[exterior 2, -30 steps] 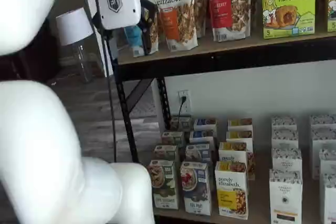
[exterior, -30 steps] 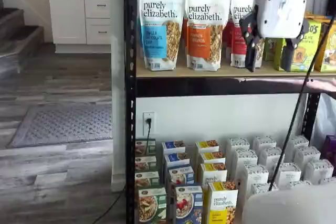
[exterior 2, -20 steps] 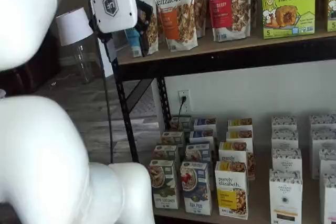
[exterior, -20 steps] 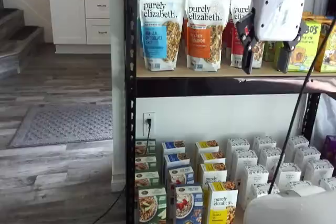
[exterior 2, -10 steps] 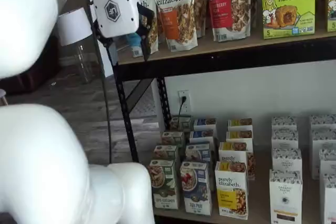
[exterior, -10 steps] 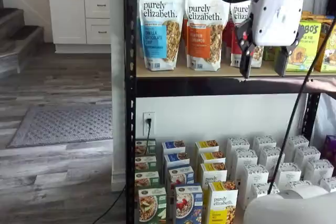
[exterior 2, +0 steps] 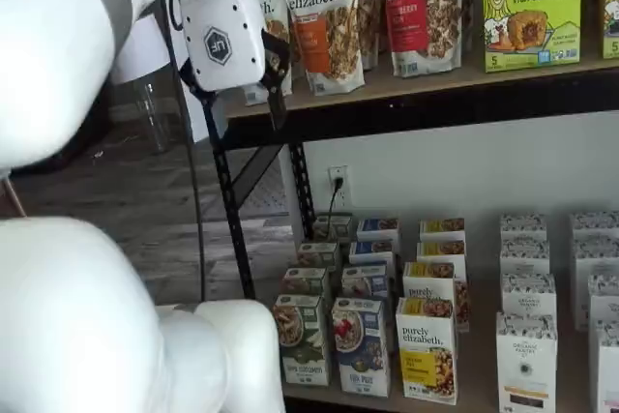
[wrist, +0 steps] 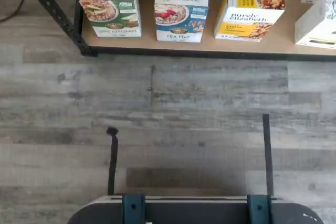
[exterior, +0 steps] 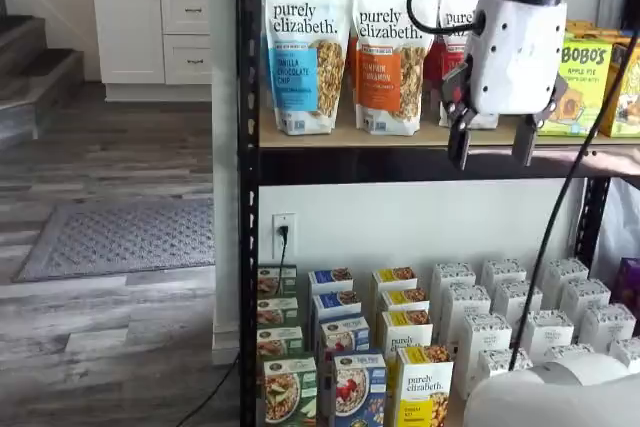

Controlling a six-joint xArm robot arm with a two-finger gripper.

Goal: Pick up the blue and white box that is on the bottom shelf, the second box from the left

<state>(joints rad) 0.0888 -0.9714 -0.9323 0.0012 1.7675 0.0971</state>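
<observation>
Lowered hand [exterior: 492, 152], fingers apart, high above blue and white box [exterior: 359, 387]

Bottom shelf [exterior 2: 484, 374], front row: apple cinnamon box [exterior 2: 301, 339] leftmost — blue and white box [exterior 2: 360, 346] just right of it — purely elizabeth box [exterior 2: 427, 350] next right | more boxes lined up behind each | upper shelf [exterior: 400, 137]: granola bags [exterior: 308, 47] side by side, possibly more behind | gripper [exterior: 490, 144] before upper shelf's edge, well above the boxes

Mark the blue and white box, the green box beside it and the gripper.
blue and white box [wrist: 181, 10], wrist view: front panel, on the cereal bowl.
green box [wrist: 110, 9], wrist view: front panel.
gripper [exterior: 491, 145], a shelf view: open gap midway between the black fingertips.
</observation>
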